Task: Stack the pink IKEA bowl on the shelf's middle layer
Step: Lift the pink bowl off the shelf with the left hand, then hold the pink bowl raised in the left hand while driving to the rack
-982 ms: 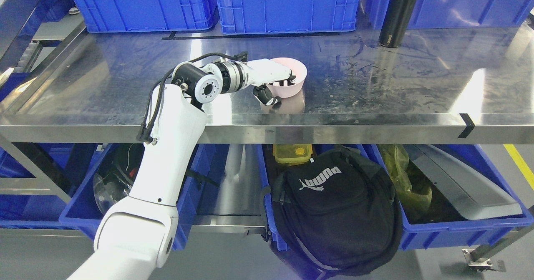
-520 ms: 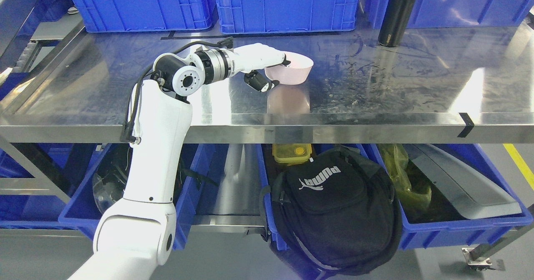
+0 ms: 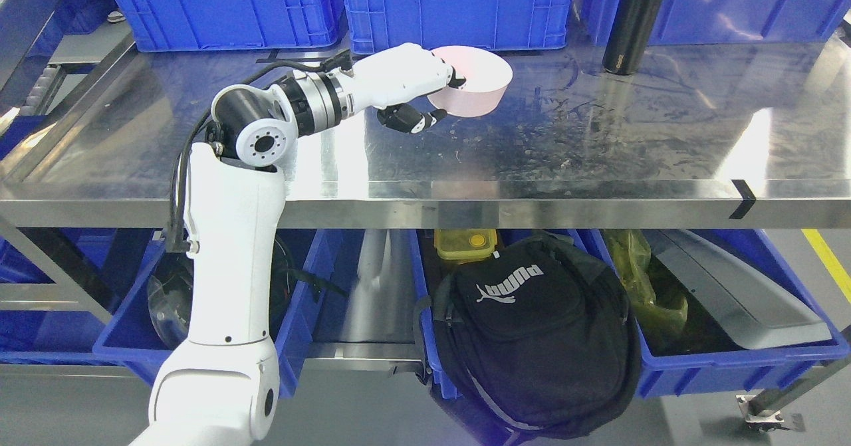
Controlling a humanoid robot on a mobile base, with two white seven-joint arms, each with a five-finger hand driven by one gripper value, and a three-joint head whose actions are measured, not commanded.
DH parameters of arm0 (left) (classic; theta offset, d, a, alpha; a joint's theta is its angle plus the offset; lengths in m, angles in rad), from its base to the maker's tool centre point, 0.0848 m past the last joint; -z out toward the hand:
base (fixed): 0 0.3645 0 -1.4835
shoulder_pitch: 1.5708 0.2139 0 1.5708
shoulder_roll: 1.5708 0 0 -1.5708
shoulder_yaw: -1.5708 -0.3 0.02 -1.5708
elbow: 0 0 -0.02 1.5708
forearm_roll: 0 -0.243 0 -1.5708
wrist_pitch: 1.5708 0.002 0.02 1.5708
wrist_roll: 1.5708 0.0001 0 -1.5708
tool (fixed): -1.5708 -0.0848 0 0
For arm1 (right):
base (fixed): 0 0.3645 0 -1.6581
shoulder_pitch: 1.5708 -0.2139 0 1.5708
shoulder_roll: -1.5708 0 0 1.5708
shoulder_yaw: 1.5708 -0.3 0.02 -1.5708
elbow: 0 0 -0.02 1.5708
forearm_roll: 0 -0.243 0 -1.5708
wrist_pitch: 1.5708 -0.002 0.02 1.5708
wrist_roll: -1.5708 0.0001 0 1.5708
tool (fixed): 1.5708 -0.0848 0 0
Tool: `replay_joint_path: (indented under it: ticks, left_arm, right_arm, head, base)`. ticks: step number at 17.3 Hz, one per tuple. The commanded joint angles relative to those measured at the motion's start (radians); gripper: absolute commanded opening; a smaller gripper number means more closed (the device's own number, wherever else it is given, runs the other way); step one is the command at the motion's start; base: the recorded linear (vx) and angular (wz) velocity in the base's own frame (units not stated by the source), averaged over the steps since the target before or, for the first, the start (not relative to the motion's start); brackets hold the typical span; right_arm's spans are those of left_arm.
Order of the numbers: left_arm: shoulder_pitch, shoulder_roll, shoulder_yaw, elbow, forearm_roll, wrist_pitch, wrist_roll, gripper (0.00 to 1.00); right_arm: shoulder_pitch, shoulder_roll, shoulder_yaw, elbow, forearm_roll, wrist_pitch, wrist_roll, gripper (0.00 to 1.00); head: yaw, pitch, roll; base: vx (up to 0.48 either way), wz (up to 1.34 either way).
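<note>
Left hand [image 3: 415,90] grips the pink bowl [image 3: 473,90] by its near rim, fingers curled over the edge, thumb under. Bowl sits just past the hand's fingertips, lifted and tilted, looks clear of the steel bench [image 3: 598,140]. Right arm not in view. Blue crates [image 3: 459,7] stand just beyond the hand, black bottle [image 3: 631,24] off to its right, black backpack [image 3: 538,326] well below it. Step in hand: carry phase, bowl held and in transit. No other bowl visible to stack on; next move probably calls for levelling the bowl and finding the target spot before release.
</note>
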Motion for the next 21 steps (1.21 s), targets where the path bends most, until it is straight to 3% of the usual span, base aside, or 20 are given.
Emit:
replay_joint_path:
  ticks: [1, 10, 21]
  left_arm:
    - [0.073, 0.016, 0.043, -0.131, 0.047, -0.064, 0.008, 0.05]
    - [0.085, 0.016, 0.034, -0.132, 0.05, -0.076, 0.03, 0.06]
    - [0.098, 0.016, 0.04, -0.132, 0.05, -0.067, 0.048, 0.06]
  right_arm:
    - [0.023, -0.018, 0.0, -0.017, 0.0, 0.0, 0.001, 1.0]
    - [0.023, -0.018, 0.0, -0.017, 0.0, 0.0, 0.001, 1.0]
    - [0.023, -0.018, 0.0, -0.017, 0.0, 0.0, 0.001, 1.0]
  head:
    - [0.0, 0.0, 0.0]
    - [0.0, 0.0, 0.0]
    - [0.0, 0.0, 0.0]
  base:
    - [0.0, 0.0]
    - [-0.035, 0.7]
    - [-0.045, 1.73]
